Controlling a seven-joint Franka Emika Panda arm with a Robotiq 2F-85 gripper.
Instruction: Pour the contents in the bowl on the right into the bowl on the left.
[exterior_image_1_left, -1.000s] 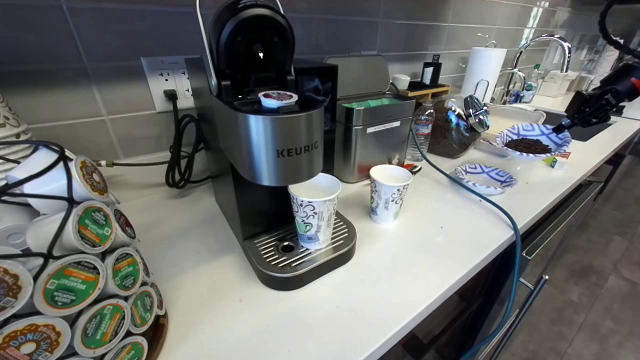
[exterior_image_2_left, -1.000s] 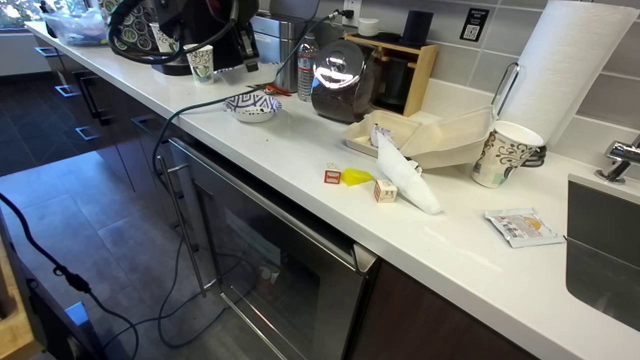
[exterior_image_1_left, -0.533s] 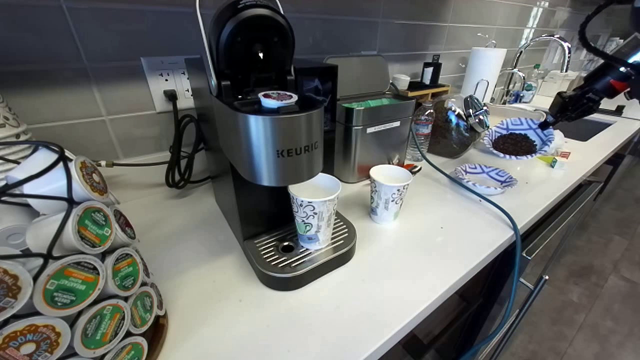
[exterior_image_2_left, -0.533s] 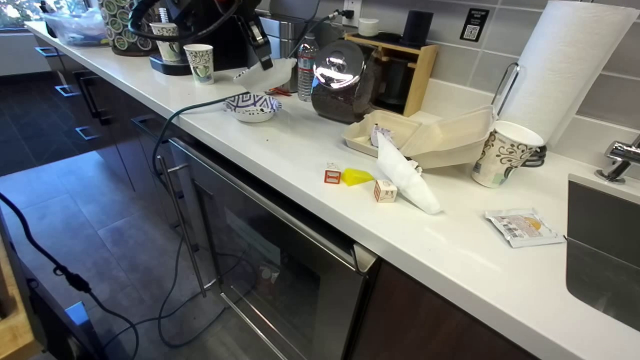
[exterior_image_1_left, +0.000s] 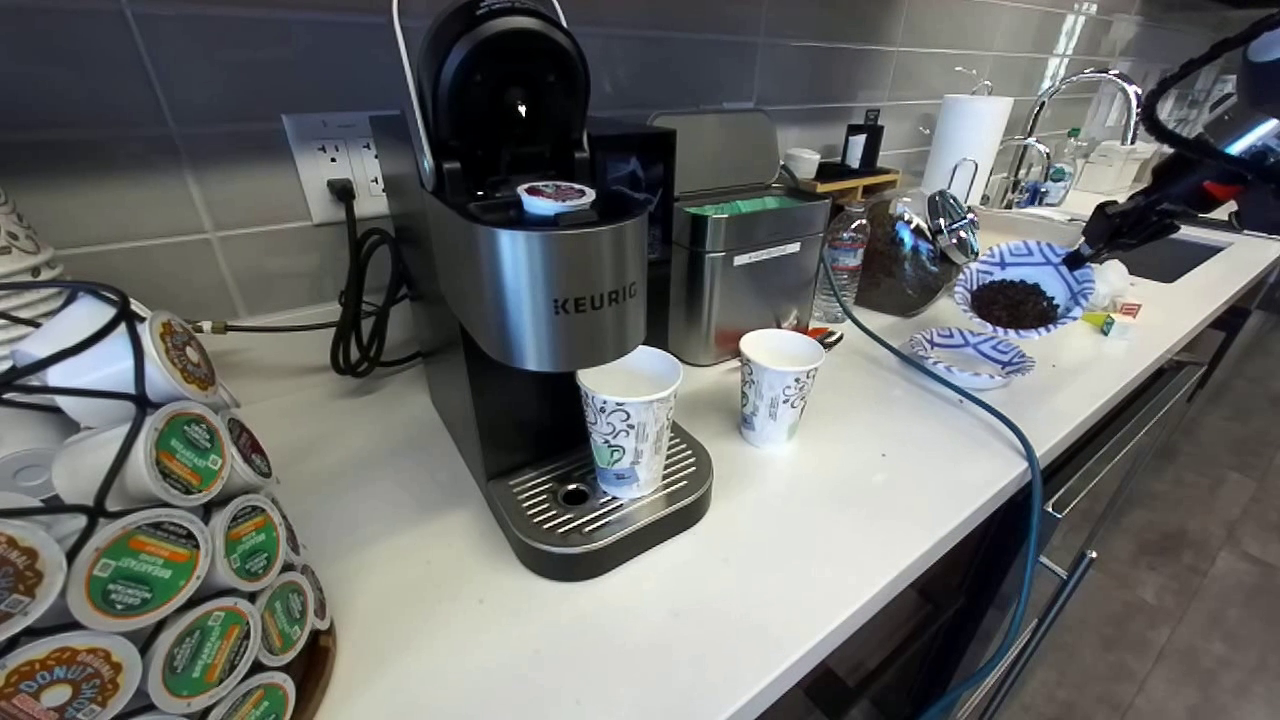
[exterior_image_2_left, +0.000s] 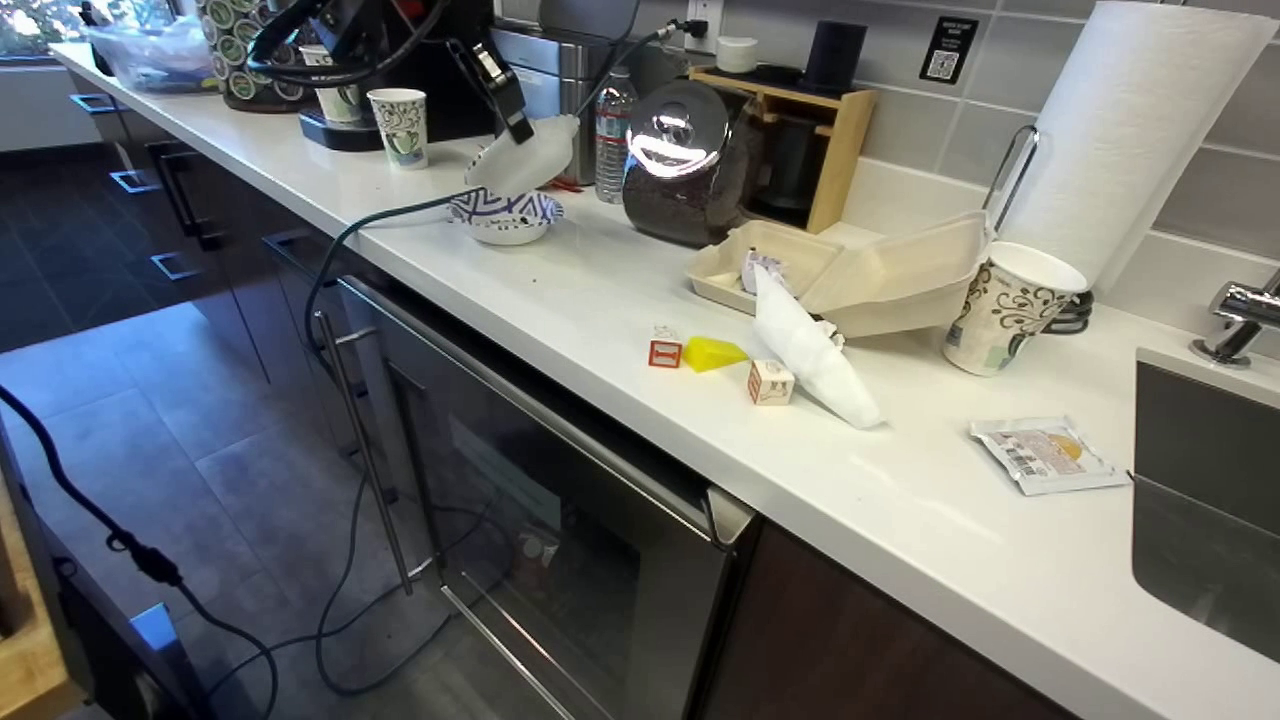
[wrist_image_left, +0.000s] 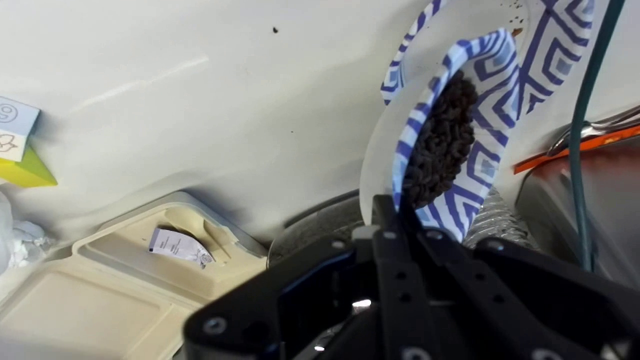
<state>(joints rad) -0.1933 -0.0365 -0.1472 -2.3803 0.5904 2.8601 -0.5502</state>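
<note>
Clamping the tilted upper bowl — dark beans inside, it seems — the pincer hangs near the lower bowl.

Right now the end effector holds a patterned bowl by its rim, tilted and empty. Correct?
No, it isn't empty: the wrist view shows dark contents in the patterned bowl. The end effector does hold it tilted, by its rim.

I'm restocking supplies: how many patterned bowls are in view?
2: the tilted bowl, gripped by the end effector, and the lower bowl, resting on the counter. Any nested beneath could be hidden.
</note>
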